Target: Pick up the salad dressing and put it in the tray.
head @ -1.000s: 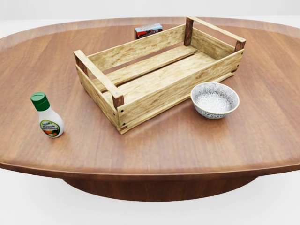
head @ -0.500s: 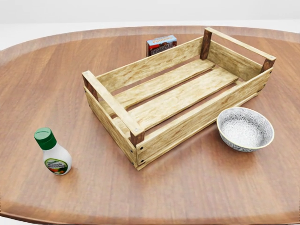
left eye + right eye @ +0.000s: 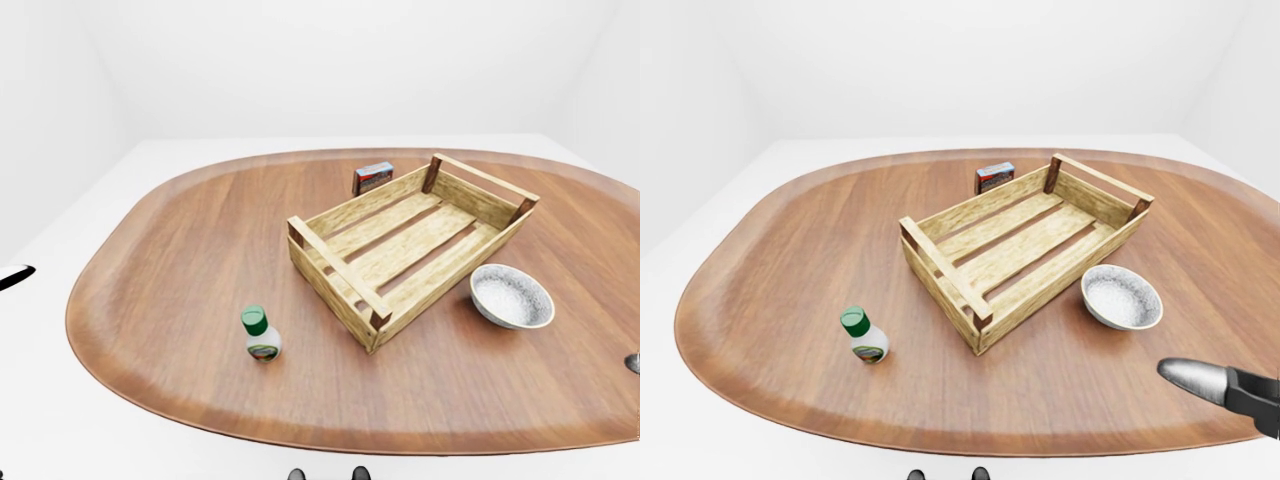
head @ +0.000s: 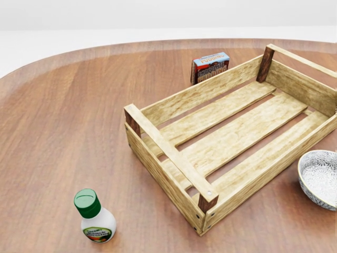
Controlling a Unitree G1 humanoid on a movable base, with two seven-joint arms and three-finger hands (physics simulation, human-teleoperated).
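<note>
The right hand (image 3: 1225,385) pokes in at the right-eye view's lower right edge as a grey tip on a dark body, holding and touching nothing, too little in view to tell how its fingers stand. The salad dressing (image 4: 95,217) stands upright on the wooden table (image 4: 63,121), left of the tray (image 4: 231,134) and apart from it. A patterned bowl (image 3: 511,296) sits just beside the tray's right side, with 1 small box (image 4: 210,66) at its upper side.

My right robot hand (image 3: 1200,379) enters the right-eye view at its lower right, one grey finger pointing left from a black wrist; its grip I cannot read. My left arm (image 3: 14,277) shows only as a black sliver at the left-eye view's left edge.
</note>
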